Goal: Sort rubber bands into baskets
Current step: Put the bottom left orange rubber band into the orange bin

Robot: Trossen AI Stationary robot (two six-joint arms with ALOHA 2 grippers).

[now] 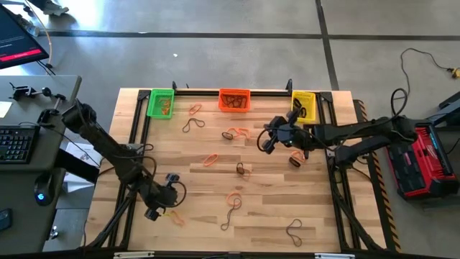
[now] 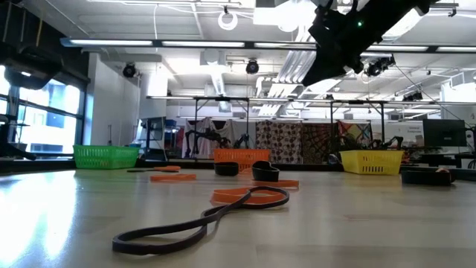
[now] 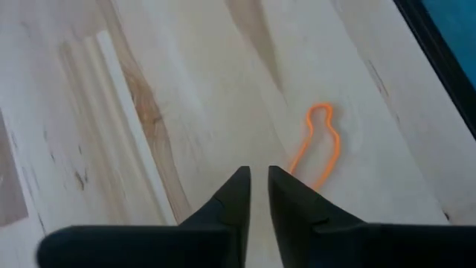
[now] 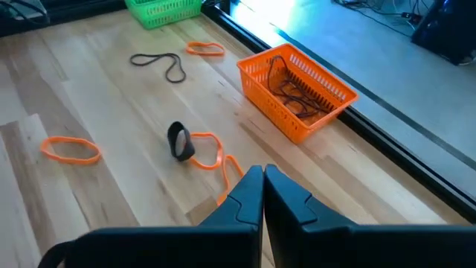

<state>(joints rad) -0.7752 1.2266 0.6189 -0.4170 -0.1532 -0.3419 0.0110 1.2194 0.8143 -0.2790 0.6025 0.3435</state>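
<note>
Three baskets stand along the far edge: green [image 1: 161, 103], orange [image 1: 234, 100] and yellow [image 1: 304, 105]. Rubber bands lie scattered flat on the wooden table [image 1: 302, 201], orange ones such as [image 1: 210, 160] and dark ones such as [image 1: 192, 124]. My left gripper [image 1: 152, 213] is near the front left corner, pointing down, slightly open [image 3: 258, 179]. An orange rubber band [image 3: 316, 145] lies just beyond its fingertips. My right gripper [image 1: 263, 142] hovers shut [image 4: 263, 175] over the table's right middle. Ahead of it lie an orange band looped with a dark one [image 4: 195, 145].
The orange basket [image 4: 297, 89] holds dark bands. A black frame rail [image 1: 136, 137] runs along the table's left side, close to my left arm. More bands lie near the front: dark [image 1: 228, 216], dark [image 1: 295, 232], orange [image 1: 233, 198]. A keyboard [image 1: 14, 144] sits off the table's left.
</note>
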